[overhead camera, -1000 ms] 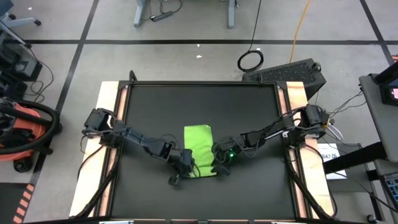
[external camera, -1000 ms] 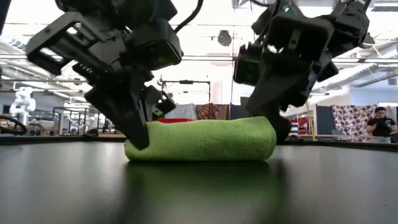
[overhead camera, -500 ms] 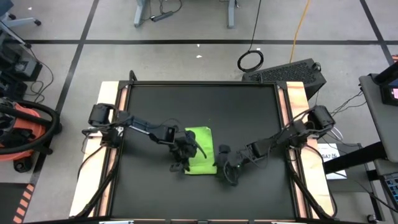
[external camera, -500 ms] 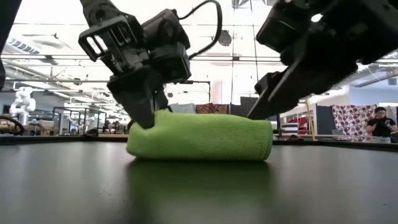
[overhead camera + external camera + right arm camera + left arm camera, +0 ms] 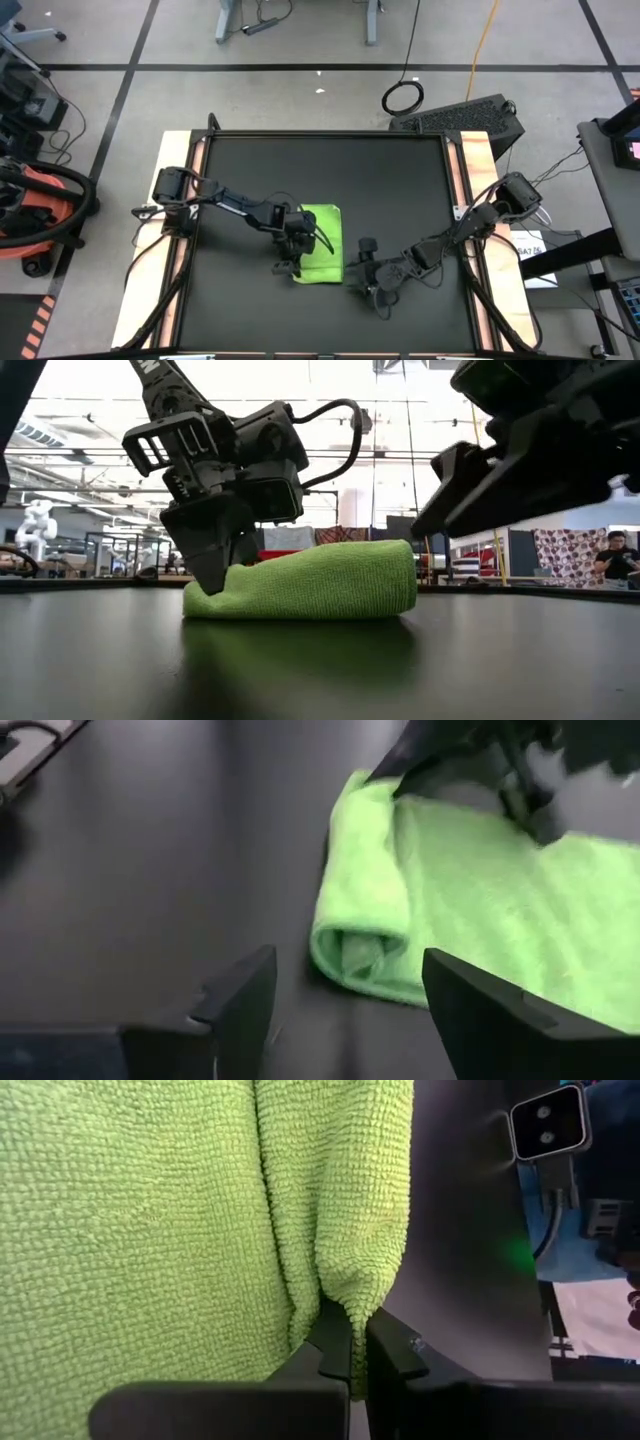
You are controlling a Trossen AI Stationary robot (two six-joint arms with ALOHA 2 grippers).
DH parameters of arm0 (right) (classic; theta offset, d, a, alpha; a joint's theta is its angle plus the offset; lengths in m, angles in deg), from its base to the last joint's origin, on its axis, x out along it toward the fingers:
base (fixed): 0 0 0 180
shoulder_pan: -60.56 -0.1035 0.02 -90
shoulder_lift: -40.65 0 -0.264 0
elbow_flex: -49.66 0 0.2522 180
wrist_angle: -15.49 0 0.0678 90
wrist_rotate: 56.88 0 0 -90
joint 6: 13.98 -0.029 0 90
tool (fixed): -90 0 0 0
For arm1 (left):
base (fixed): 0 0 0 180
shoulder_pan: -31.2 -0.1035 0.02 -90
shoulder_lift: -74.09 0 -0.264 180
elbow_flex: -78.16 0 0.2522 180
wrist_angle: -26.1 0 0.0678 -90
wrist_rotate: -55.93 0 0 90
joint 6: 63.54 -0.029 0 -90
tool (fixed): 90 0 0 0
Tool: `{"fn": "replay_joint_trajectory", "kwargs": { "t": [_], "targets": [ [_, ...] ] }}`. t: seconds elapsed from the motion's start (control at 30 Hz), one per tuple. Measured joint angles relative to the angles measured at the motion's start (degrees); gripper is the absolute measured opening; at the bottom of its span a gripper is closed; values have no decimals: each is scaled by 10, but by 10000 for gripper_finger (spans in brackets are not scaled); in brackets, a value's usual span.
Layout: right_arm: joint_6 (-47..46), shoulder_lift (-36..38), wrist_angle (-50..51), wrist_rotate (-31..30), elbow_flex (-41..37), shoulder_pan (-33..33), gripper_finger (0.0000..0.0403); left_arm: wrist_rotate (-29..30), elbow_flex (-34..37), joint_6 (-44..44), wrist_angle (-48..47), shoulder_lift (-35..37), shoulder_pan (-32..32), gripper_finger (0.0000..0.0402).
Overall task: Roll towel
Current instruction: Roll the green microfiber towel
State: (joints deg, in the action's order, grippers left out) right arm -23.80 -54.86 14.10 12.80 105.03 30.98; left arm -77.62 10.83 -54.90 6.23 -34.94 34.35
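Low view shows the towel (image 5: 320, 582), a lime-green cloth with a fine looped, nubbly weave, lying partly rolled on the smooth black table mat (image 5: 320, 670): a rounded, plump roll at one end, tapering down flat toward the other. The left gripper (image 5: 212, 565) pinches the thin, low end, its two dark angular fingers shut on a fold of fabric; the left wrist view shows that fold squeezed between them (image 5: 350, 1342). From above, the towel (image 5: 322, 243) sits a little nearer the mat's front edge than its back, roughly midway between the side edges. The right gripper (image 5: 345, 988) hovers just beside the rolled end, touching nothing, its flat dark fingers spread wide.
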Motion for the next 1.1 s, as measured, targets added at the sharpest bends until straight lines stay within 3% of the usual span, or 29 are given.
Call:
{"fn": "replay_joint_trajectory", "kwargs": {
  "t": [0.33,0.8,0.93,1.1],
  "targets": [
    [108,-36,-10,-24,43,2,242,-52,1,17,8,-2,-18,5],
    [64,-97,-1,-21,57,3,240,-57,1,29,14,-2,-21,5],
    [36,-110,-10,-21,57,3,210,-57,1,30,13,-2,-21,5],
    [9,-122,-30,-17,57,3,135,-57,1,31,13,-2,-21,11]
  ]
}}
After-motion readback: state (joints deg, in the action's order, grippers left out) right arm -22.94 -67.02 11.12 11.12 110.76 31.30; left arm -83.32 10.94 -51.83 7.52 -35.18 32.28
